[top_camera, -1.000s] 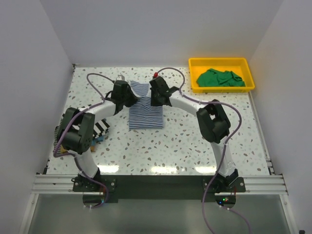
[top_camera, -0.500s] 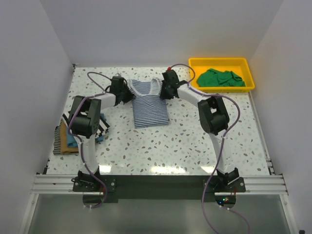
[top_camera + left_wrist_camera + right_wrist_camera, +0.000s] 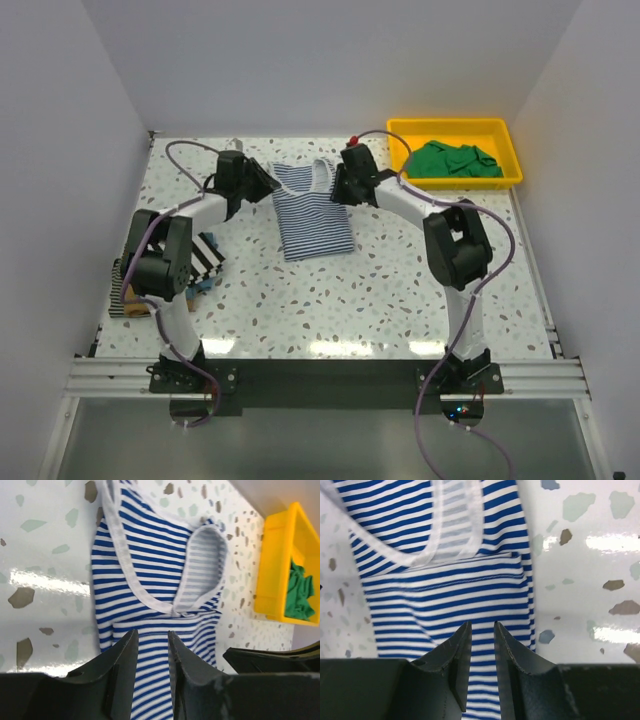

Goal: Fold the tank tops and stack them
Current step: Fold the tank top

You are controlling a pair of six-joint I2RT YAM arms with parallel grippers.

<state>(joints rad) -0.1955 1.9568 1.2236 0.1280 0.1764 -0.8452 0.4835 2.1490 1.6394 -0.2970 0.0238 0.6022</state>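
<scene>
Holding a green tank top (image 3: 452, 160), the yellow tray (image 3: 455, 125) sits at the table's (image 3: 400, 285) far-right corner. Left gripper (image 3: 151, 637) and right gripper (image 3: 481, 627) hover slightly parted, empty, over the striped tank top (image 3: 312, 215).

We count six tank tops: one thin blue-white striped top (image 3: 312, 212), one green top (image 3: 452, 160), one bold black-white striped top (image 3: 207, 258), one thin dark-striped top, one blue top (image 3: 203, 287), one tan top (image 3: 136, 305); last two mostly hidden. One yellow tray (image 3: 455, 182). One desk (image 3: 380, 290). Two arms: left arm (image 3: 193, 211), right arm (image 3: 405, 200). Two fingers (image 3: 125, 655) on each, four in all.
</scene>
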